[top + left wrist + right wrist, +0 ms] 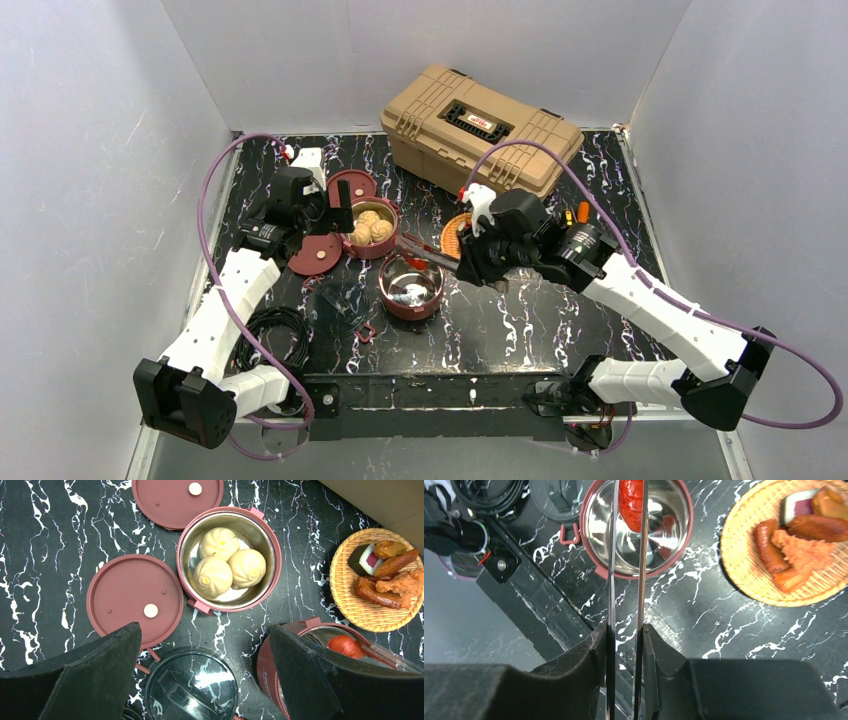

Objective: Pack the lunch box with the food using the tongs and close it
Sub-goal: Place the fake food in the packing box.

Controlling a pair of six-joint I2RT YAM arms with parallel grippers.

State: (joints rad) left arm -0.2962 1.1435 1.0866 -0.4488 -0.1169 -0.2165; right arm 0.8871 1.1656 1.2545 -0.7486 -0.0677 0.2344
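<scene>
I note three buns (227, 562) in the far bowl (274, 555), my right gripper (625, 640) clamped narrow on the tongs (613, 580) with a red chunk (630, 497) over the near bowl (669, 545), my left gripper (204, 630) spread wide over the lids (132, 597), and both bowls well in from every tabletop (540, 320) edge.

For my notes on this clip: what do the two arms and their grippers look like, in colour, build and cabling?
The left arm and right arm share one build: white shell links, black joint housings. A purple cable loops beside each. A white mount sits at each wrist. The left gripper and right gripper have broad, matte black, wedge-shaped fingers.
</scene>
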